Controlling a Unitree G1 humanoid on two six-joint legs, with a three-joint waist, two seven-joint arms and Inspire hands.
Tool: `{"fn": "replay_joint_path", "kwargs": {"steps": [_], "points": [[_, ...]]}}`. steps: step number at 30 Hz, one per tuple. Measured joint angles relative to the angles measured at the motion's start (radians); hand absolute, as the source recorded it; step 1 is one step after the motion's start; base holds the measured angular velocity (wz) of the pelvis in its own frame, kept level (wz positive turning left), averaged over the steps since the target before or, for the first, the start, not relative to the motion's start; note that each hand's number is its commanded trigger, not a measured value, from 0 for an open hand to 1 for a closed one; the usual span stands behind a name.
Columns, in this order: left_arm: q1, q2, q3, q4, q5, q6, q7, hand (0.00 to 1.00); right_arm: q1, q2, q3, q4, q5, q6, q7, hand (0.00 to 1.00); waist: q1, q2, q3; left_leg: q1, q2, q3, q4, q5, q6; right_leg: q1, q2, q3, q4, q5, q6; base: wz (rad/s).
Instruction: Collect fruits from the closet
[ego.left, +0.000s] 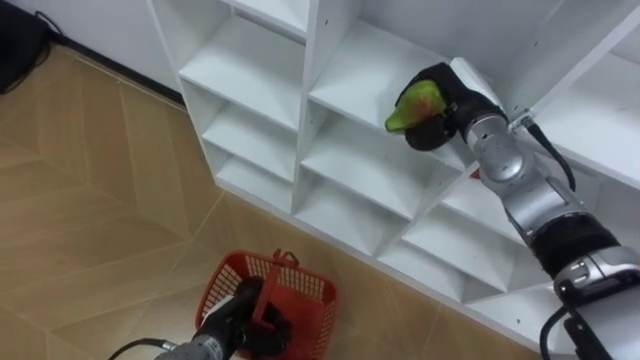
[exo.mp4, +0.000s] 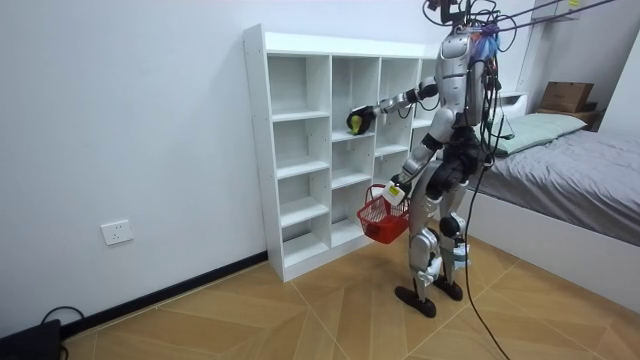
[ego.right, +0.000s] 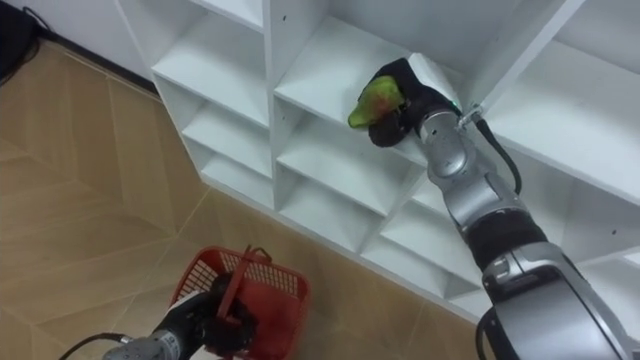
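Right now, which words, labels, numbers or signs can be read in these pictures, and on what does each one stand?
None: no text can be read.
The white shelf, the red basket in the left hand and the green fruit in the right hand: no print shows.
The brown box at the room view's right: too small to tell.

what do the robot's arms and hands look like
Both hands are black: the right hand carries a white plate on its back, the left hand sits on a silver-grey forearm. The right arm is rounded silver metal segments with a black band, and a thin black cable loops along it.
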Motion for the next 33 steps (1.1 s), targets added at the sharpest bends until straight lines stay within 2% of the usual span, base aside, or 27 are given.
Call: {"fn": "replay_joint_path", "kwargs": {"steps": [7, 9, 14, 25, 31, 33], "points": [[0.0, -0.002, -0.007, 0.009, 0.001, 0.0, -0.002, 1.0, 0.0, 0.001, -0.003, 0.008, 0.034, -0.007, 0.0, 1.0, -0.003, 0.006, 0.0001, 0.001, -0.001, -0.001, -0.003, 0.0, 0.001, 0.001, -0.003, -0.01, 0.0, 0.0, 0.0, 0.01], [0.0, -0.01, -0.006, 0.011, 0.001, 0.0, -0.002, 1.0, 0.0, 0.004, -0.015, 0.014, 0.036, -0.014, 0.0, 1.0, -0.005, 0.011, 0.0, -0.001, -0.003, -0.004, -0.003, 0.001, 0.002, 0.002, -0.005, -0.013, 0.0, 0.0, 0.0, 0.06], [0.001, -0.031, -0.005, 0.026, 0.001, 0.0, -0.002, 1.0, 0.0, 0.046, -0.1, 0.046, 0.09, -0.013, -0.002, 1.0, -0.005, 0.029, 0.0001, -0.001, -0.006, -0.006, -0.003, 0.003, 0.004, 0.003, -0.011, -0.013, 0.0, 0.0, 0.001, 0.01], [-0.001, -0.036, -0.005, 0.026, 0.001, -0.001, 0.0, 1.0, 0.0, 0.058, -0.117, 0.039, 0.114, -0.014, 0.003, 1.0, -0.013, 0.031, -0.0008, -0.004, -0.006, -0.004, -0.001, 0.003, 0.004, 0.001, -0.013, -0.013, 0.001, 0.0, 0.001, 0.0], [-0.003, -0.043, 0.007, 0.027, 0.0, -0.014, 0.007, 1.0, 0.001, 0.06, -0.117, -0.032, 0.116, -0.027, 0.01, 1.0, -0.028, 0.032, -0.0015, 0.001, 0.0, 0.022, -0.001, 0.003, 0.005, -0.001, -0.013, 0.004, 0.005, 0.0, 0.001, -0.07], [-0.004, -0.048, 0.015, 0.027, 0.0, -0.019, 0.008, 1.0, 0.005, 0.063, -0.117, -0.068, 0.112, -0.026, 0.015, 1.0, -0.036, 0.036, -0.0044, 0.001, 0.0, 0.027, -0.001, 0.003, 0.005, -0.002, -0.013, 0.009, 0.005, 0.0, 0.001, -0.1]]}}
